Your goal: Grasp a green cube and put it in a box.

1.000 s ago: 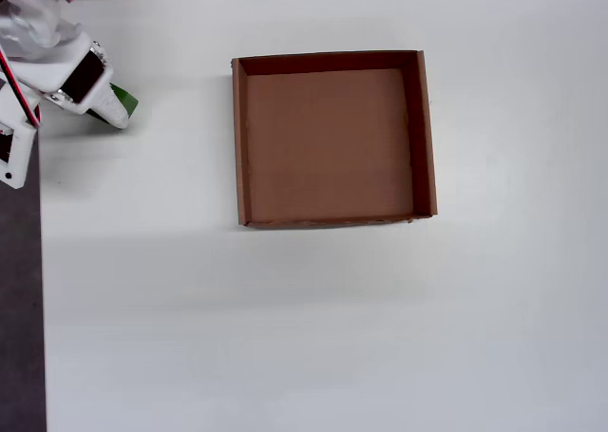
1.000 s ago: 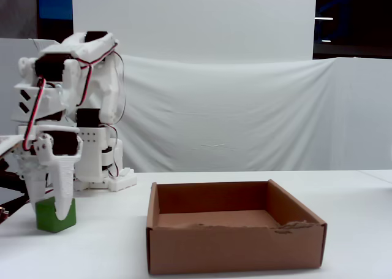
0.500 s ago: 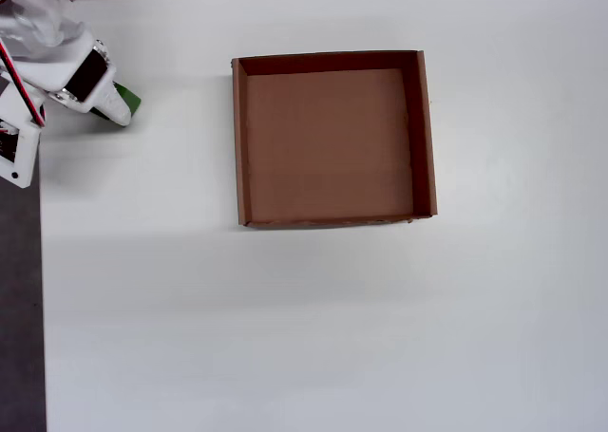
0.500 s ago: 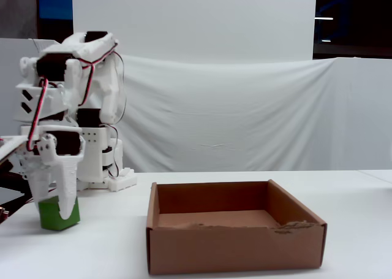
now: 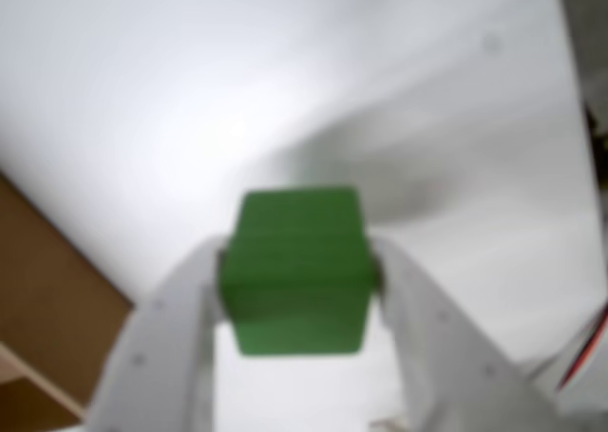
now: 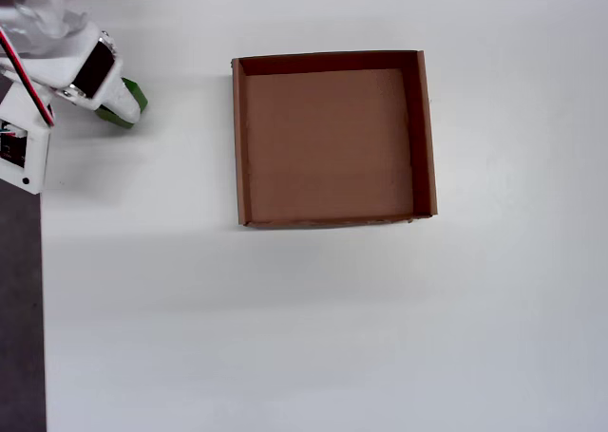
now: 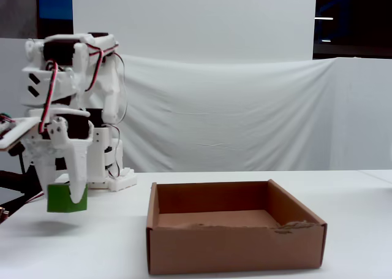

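The green cube (image 7: 67,198) is held between the two white fingers of the gripper (image 7: 65,199), which are closed against its opposite sides. In the fixed view the cube is seen clear of the white table (image 7: 110,248) — a soft shadow lies on the surface below it, and a gap of air is visible between cube and table. In the wrist view, which is blurred, the cube (image 5: 296,269) is seen pinched at its left and right faces by the fingers (image 5: 171,347), with the gripper (image 5: 299,280) entering from the bottom edge.

The box (image 7: 236,254) is placed on the table to the right of the cube in the fixed view, well apart from it. It is a shallow brown cardboard tray with low walls; the top edge of its front wall is a little ragged near the right end. In the overhead view the box (image 6: 239,138) is seen as a square near the middle of the picture, and its flat floor is shown bare — only cardboard is seen inside it. The cube (image 6: 133,98) is seen there only as a small green edge beside the white gripper (image 6: 122,104), at the upper left, to the left of the box. A corner of the box (image 5: 38,299) is also caught at the lower left of the wrist view.

The white arm (image 7: 73,76) stands at the left, in front of a white cloth backdrop (image 7: 245,113).
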Available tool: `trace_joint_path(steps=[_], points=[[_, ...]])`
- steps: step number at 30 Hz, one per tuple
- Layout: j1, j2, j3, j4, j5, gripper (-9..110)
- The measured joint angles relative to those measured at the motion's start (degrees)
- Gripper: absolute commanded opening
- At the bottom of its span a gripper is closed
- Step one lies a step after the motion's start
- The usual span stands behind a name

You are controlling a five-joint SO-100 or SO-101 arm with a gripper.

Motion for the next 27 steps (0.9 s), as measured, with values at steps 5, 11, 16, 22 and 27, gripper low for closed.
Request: trace_joint_path(steps=[5,11,16,22,27], points=[[-5.71,2.72,-2.72,2.55,0.0,15],[-14.5,3.52,-6.42,4.92,0.0,15],[-21.62,3.52,-9.93,8.96,0.53,15],[-29.79,3.43,-13.27,12.04,1.67,15],[-35.51,-0.44,-16.08,12.13,2.37,15]])
